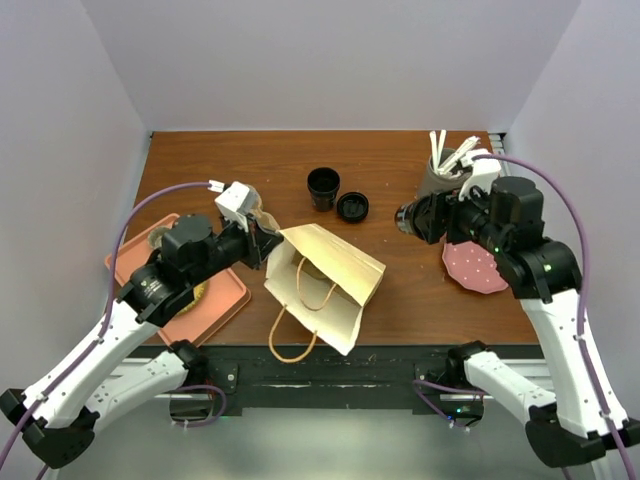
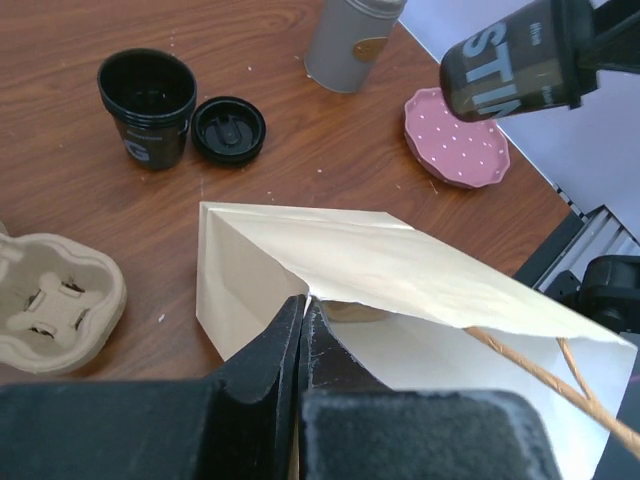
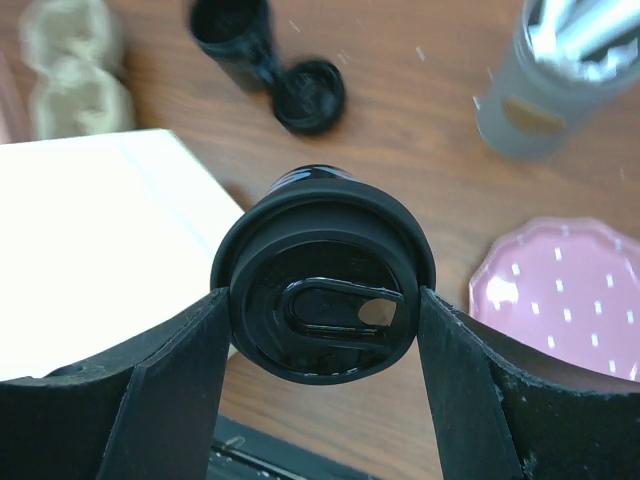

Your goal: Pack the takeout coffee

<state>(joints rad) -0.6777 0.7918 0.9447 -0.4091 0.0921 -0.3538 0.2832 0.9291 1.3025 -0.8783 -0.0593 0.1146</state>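
The takeout coffee, a black cup with a black sip lid, is held on its side between my right gripper's fingers, above the table. In the top view the right gripper holds the coffee just right of the paper bag. The coffee also shows in the left wrist view. My left gripper is shut on the upper edge of the cream bag, holding its mouth open. The left gripper sits at the bag's left corner.
A lidless black cup and a loose black lid stand behind the bag. A grey canister with utensils and a pink plate are on the right. An orange tray and a cardboard cup carrier lie left.
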